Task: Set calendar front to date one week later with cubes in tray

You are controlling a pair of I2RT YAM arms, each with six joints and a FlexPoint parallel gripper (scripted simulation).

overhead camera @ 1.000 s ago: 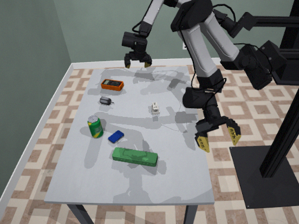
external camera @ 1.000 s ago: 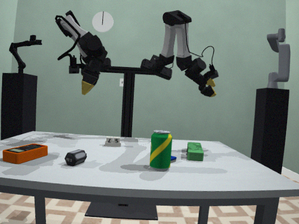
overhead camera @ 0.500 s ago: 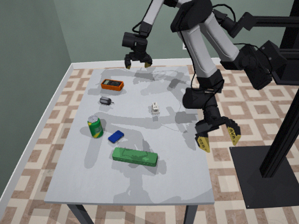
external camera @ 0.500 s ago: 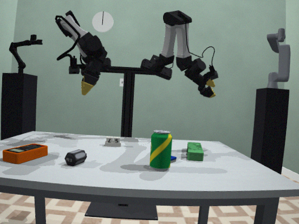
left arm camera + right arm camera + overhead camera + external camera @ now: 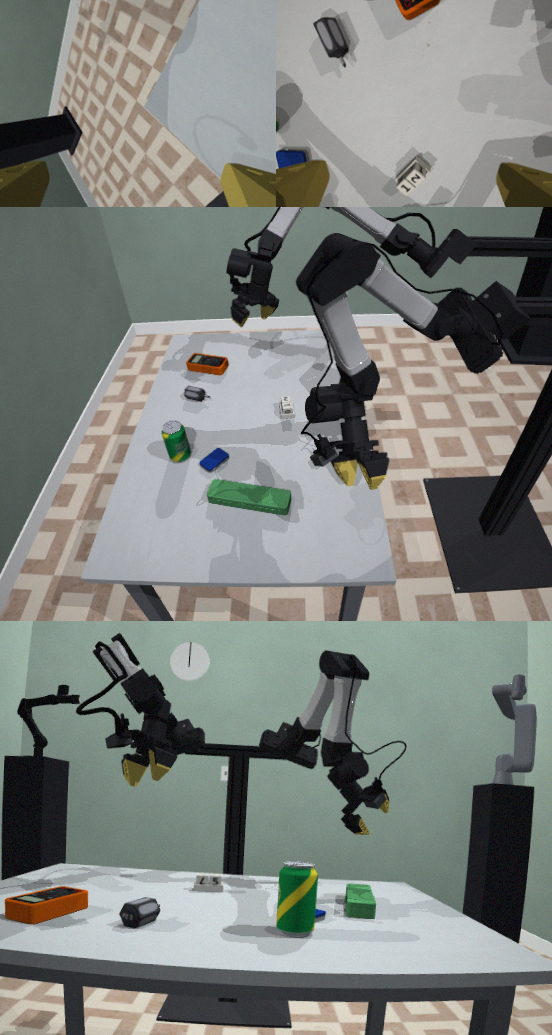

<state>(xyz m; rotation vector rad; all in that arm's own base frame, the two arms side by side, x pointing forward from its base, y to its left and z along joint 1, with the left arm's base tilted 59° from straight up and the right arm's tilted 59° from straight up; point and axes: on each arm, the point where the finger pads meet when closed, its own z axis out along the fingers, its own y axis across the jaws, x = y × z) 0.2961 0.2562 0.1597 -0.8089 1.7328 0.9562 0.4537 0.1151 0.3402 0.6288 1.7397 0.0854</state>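
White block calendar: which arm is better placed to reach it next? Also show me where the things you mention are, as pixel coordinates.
Probably the right: the right claw (image 5: 255,318) (image 5: 143,780) (image 5: 412,169) is open, its wrist view framing the calendar (image 5: 286,407) (image 5: 208,884) (image 5: 411,179); the left wrist view lacks it.

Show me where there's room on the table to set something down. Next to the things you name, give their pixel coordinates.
Between the calendar (image 5: 286,408) (image 5: 208,884) (image 5: 410,179) and the dark grey tool (image 5: 194,393) (image 5: 140,912) (image 5: 331,37), or in the top view, below the green box (image 5: 249,498) (image 5: 360,902). It's crowded where that box, the blue block (image 5: 214,459) (image 5: 320,914) (image 5: 291,158) and the can (image 5: 178,444) (image 5: 297,898) (image 5: 277,124) cluster.
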